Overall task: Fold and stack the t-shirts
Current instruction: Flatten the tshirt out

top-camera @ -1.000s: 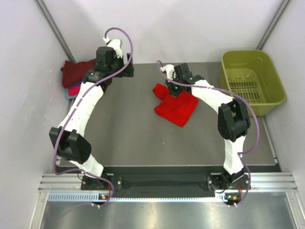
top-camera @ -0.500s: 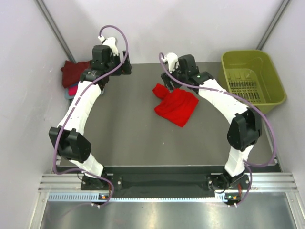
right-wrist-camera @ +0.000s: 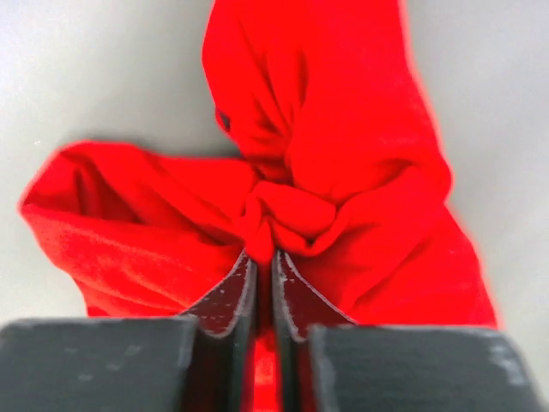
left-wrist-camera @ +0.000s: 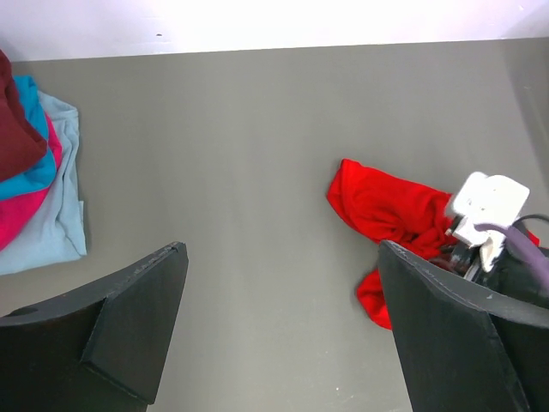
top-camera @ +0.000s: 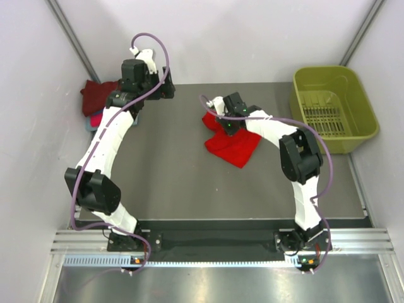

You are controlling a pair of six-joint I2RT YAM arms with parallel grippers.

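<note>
Logging one red t-shirt [top-camera: 237, 146] crumpled on the tabletop [top-camera: 170, 170], directly beneath and just ahead of the right hand [right-wrist-camera: 257, 257]. Nearly closed there, nipping a bunched ridge of the red cloth between the tips. Cloth twisted and lumpy, no clean fold showing. Judging this a grasp to lift or spread the shirt, so folding of it not yet begun.

Finding the left hand [left-wrist-camera: 281, 249] spread wide, gripping nothing, hanging above bare tabletop. Off to its left, well apart: a stack [left-wrist-camera: 34, 189] of folded shirts, maroon [left-wrist-camera: 13, 129] on top, then teal [left-wrist-camera: 41, 150], magenta-pink [left-wrist-camera: 21, 215], pale blue [left-wrist-camera: 64, 223] lowest. Off to its right, near but untouched: the red shirt.

Counting four folded and stacked, one left. Remaining, by estimate: flatten the red shirt, fold it, carry it across to the stack beyond the left hand. Spotting an olive-green basket [top-camera: 322, 81] well to the right of the right hand, with no cloth visible in it, so probably no more shirts waiting.
</note>
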